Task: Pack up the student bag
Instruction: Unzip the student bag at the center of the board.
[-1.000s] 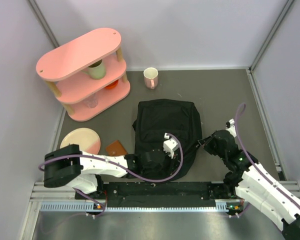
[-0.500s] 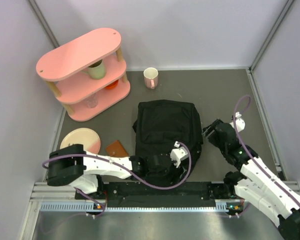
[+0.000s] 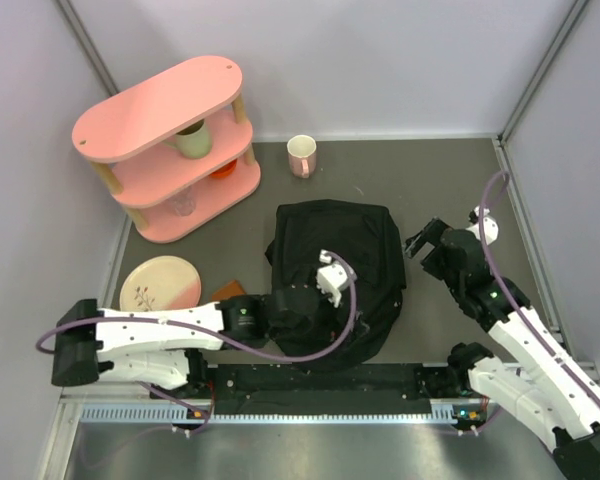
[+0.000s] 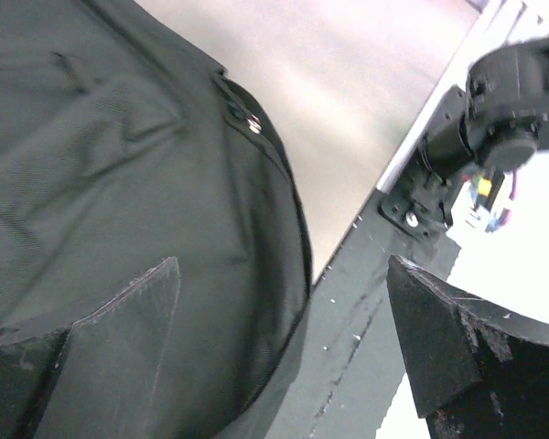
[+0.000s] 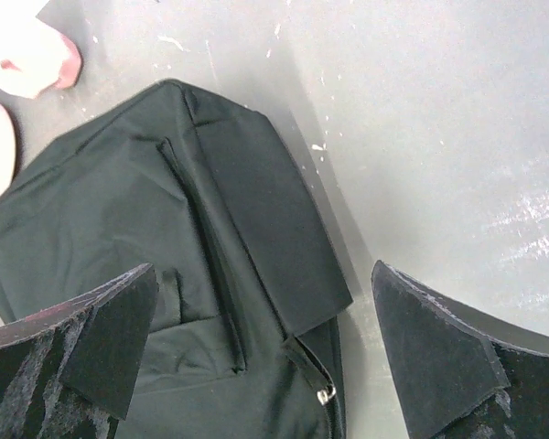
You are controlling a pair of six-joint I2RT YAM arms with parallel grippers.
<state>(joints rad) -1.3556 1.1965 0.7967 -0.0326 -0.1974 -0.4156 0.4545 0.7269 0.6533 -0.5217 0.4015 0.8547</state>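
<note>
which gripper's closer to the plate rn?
Left. The left gripper is over the bag's near part, and the bag lies right of the plate. The right gripper is off the bag's right edge, farther still.

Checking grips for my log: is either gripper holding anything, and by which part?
Nothing is held. The left gripper and right gripper both stand open by the bag, jaws empty.
</note>
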